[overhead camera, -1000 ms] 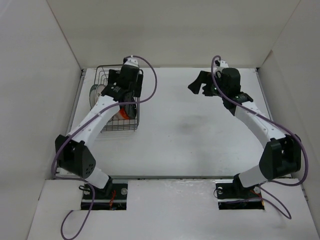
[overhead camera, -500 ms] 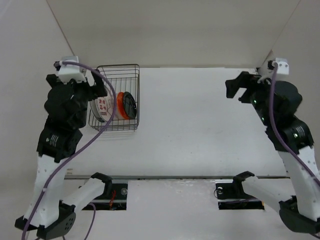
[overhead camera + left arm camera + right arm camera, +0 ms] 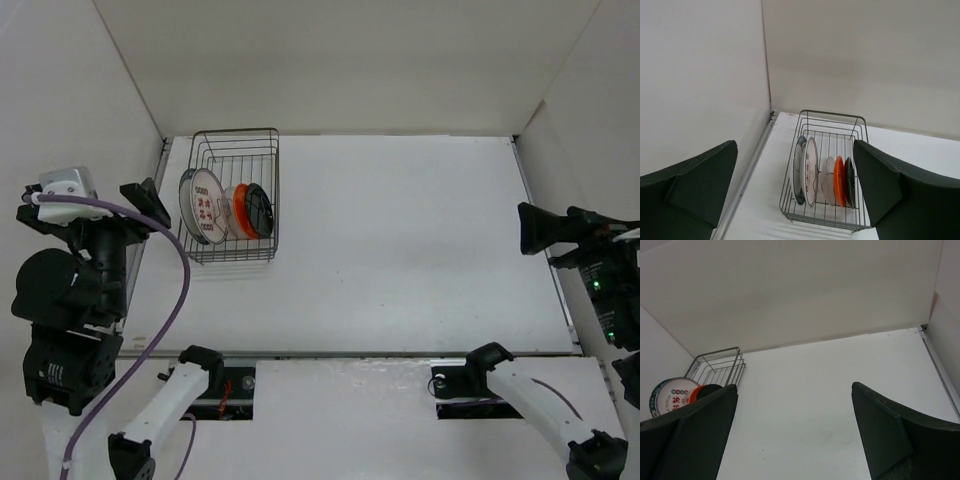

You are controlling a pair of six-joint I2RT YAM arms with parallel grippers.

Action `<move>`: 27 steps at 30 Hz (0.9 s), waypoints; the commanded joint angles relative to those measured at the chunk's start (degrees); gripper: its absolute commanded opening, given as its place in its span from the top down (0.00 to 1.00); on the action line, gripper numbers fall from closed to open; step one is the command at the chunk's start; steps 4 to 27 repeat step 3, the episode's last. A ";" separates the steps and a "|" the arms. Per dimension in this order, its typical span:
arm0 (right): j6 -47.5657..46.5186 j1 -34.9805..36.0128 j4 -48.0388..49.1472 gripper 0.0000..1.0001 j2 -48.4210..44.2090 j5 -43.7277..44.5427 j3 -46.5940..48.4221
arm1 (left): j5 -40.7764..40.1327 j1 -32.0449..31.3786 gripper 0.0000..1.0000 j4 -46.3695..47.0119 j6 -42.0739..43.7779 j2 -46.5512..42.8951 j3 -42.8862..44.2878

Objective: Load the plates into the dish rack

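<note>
Plates [image 3: 204, 204], five round discs, stand on edge in the wire dish rack [image 3: 832, 114], far-left corner of your white table [image 3: 400, 240]; green-rimmed [image 3: 797, 175] leftmost, then red-marked [image 3: 811, 170], clear glass [image 3: 828, 172], orange [image 3: 839, 182], black [image 3: 849, 182]; left gripper [image 3: 794, 147] and right gripper [image 3: 794, 386] both spread wide, empty.

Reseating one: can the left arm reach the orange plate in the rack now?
Probably yes. The left gripper is open, with nothing between it and the open-topped rack. The orange plate stands close between the glass plate and the black plate, so likely only its top edge.
</note>
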 commanded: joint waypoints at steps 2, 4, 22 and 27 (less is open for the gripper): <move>-1.19 0.46 -3.85 0.00 2.13 2.24 0.66 | 0.77 0.37 0.00 -0.14 0.19 0.83 0.30; -1.19 0.46 -3.85 0.00 2.13 2.24 0.05 | 0.77 0.37 0.00 -0.14 0.19 0.83 0.30; -1.19 0.46 -3.85 0.00 2.13 2.24 0.05 | 0.77 0.37 0.00 -0.14 0.19 0.83 0.30; -1.19 0.46 -3.85 0.00 2.13 2.24 0.05 | 0.77 0.37 0.00 -0.14 0.19 0.83 0.30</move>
